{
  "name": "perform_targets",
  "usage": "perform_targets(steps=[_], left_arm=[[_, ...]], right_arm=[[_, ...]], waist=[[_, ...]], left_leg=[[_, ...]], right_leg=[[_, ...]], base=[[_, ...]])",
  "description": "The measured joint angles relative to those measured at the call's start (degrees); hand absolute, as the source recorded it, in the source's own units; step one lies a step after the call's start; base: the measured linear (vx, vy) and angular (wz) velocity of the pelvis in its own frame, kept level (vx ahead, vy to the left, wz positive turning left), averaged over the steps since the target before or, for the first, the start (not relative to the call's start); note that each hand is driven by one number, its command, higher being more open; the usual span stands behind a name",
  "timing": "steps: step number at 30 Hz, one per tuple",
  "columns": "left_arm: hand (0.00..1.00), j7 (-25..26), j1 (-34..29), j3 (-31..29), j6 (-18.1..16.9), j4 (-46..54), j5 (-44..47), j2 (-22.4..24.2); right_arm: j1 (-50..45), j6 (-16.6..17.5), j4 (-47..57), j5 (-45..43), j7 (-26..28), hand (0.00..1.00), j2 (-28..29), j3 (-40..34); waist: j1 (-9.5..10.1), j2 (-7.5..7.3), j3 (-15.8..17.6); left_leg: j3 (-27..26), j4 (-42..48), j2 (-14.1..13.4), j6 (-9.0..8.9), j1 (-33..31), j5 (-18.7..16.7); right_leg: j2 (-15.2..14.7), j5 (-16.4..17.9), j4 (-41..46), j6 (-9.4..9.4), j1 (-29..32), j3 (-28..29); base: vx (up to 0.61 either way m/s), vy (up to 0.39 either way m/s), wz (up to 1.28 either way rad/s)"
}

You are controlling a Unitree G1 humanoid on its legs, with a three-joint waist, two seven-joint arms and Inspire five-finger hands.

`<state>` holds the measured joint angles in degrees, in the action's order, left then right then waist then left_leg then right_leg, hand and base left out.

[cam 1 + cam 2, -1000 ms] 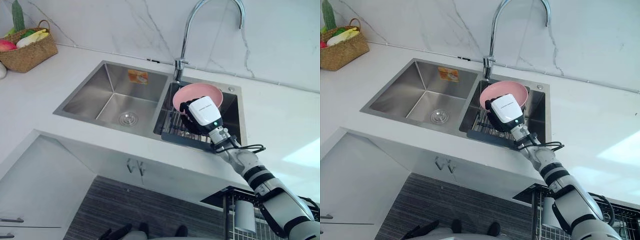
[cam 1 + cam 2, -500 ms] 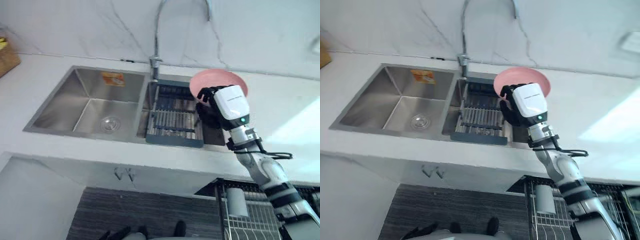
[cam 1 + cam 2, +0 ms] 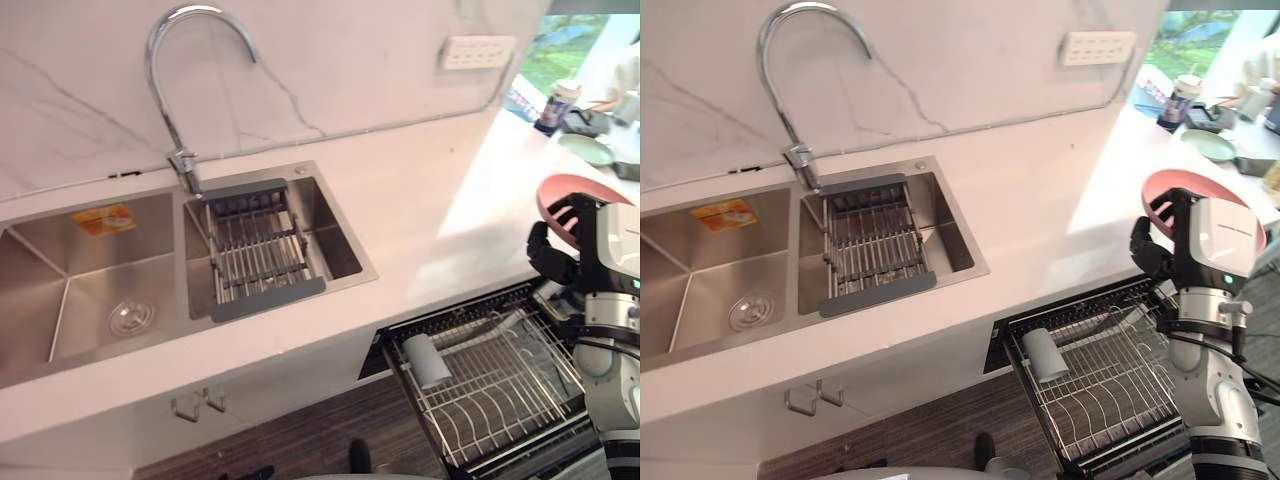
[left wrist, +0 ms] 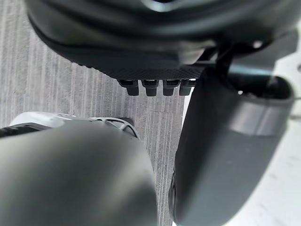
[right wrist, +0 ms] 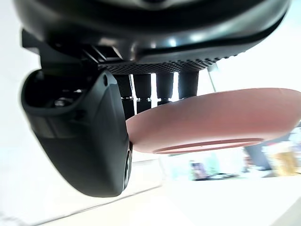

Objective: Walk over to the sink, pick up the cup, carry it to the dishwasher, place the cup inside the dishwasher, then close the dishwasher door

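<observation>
One pink dish (image 5: 211,122), no cup, pinched at rim by right hand (image 3: 1220,240), thumb opposing fingers, off counter's front right edge above open dishwasher rack (image 3: 1110,380). Likely light, rigid, slick, breakable: rim grip suits. Left hand (image 4: 155,47) open, empty.

right hand (image 3: 1205,245) was dark, white back plate, 3 o'clock | right arm (image 3: 1218,395) was silver-grey, black-banded | left hand (image 4: 155,61) showed dark dimpled palm

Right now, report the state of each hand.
Left hand: open, holding nothing.
Right hand: shut on the pink plate.
</observation>
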<state>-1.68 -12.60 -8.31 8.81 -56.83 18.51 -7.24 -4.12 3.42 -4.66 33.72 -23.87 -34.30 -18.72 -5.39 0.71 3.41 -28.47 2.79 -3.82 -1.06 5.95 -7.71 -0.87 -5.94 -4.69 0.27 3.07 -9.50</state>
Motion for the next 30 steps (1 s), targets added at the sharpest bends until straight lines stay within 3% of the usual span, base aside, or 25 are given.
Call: perform_targets(steps=[1, 7, 10, 14, 18, 24, 30], left_arm=[[1.0, 0.59, 0.01, 0.01, 0.22, 0.0, 0.6, -0.06], [1.0, 1.77, 0.62, 1.36, 0.92, 0.02, 0.85, -0.51], [1.0, 1.81, 0.71, 1.2, 0.26, 0.22, 1.77, -0.58], [1.0, 3.16, 0.73, 0.85, -0.05, 0.67, 5.15, 0.16], [1.0, 3.05, 0.69, 0.83, -1.37, 1.17, 3.55, 0.62], [1.0, 2.99, 0.75, 0.91, -2.86, 1.18, 2.68, 0.69], [1.0, 2.62, 3.03, 2.15, -2.85, 1.26, 2.91, 0.99]], right_arm=[[-0.02, 0.06, -1.06, -1.69, -0.57, 0.0, 2.04, -1.24], [-4.31, -2.57, -2.42, -7.77, -2.77, 0.0, 13.84, -7.42], [-6.3, -3.26, -4.27, -7.7, -4.79, 0.0, 20.3, -6.87], [-6.72, -4.22, -5.88, -7.71, -6.22, 0.0, 24.69, -4.11], [-7.1, -4.37, -5.88, -7.56, -6.42, 0.0, 26.43, -0.5], [-6.93, -4.37, -6.84, -7.03, -6.45, 0.0, 28.08, 3.42], [-4.92, -5.52, -16.48, -7.21, -7.7, 0.0, 27.74, 6.68]], waist=[[0.23, -0.04, 0.05], [-0.15, 0.01, 0.06], [0.06, 0.17, 0.19], [1.9, 0.5, 0.45], [3.25, 0.89, 1.04], [3.41, 1.54, 2.82], [4.34, 3.35, 4.97]], left_leg=[[-1.58, 0.6, -0.45, -0.16, -0.37, -0.29], [-2.73, 4.08, -2.51, -1.15, -3.4, -1.66], [-2.03, 5.58, -3.67, -1.71, -4.85, -1.99], [-1.67, 5.28, -4.09, -2.14, -4.47, -1.91], [-1.01, 4.71, -3.85, -2.21, -4.12, -1.91], [-0.55, 3.42, -3.23, -2.2, -3.7, -1.9], [1.23, 3.34, -2.84, -2.18, -4.95, -1.86]], right_leg=[[-0.75, -0.1, 0.25, 0.13, 0.63, -3.46], [-1.49, 0.31, 3.59, -0.98, 4.2, -8.88], [-1.32, 0.31, 3.13, -1.14, 4.67, -11.74], [-0.58, -0.42, 1.2, -1.01, 3.34, -12.4], [-0.42, -1.06, -0.33, -1.02, 2.15, -13.0], [-0.72, -1.22, -0.18, -1.21, 1.99, -13.5], [-1.33, -1.09, -0.19, -1.02, 2.41, -15.36]], base=[[-0.06, -0.005, -0.67], [-0.02, -0.019, -0.17], [0.02, -0.011, 0.08], [0.03, 0.025, 0.06], [0.04, 0.075, 0.1], [0.04, 0.107, 0.04], [0.0, 0.096, 0.13]])
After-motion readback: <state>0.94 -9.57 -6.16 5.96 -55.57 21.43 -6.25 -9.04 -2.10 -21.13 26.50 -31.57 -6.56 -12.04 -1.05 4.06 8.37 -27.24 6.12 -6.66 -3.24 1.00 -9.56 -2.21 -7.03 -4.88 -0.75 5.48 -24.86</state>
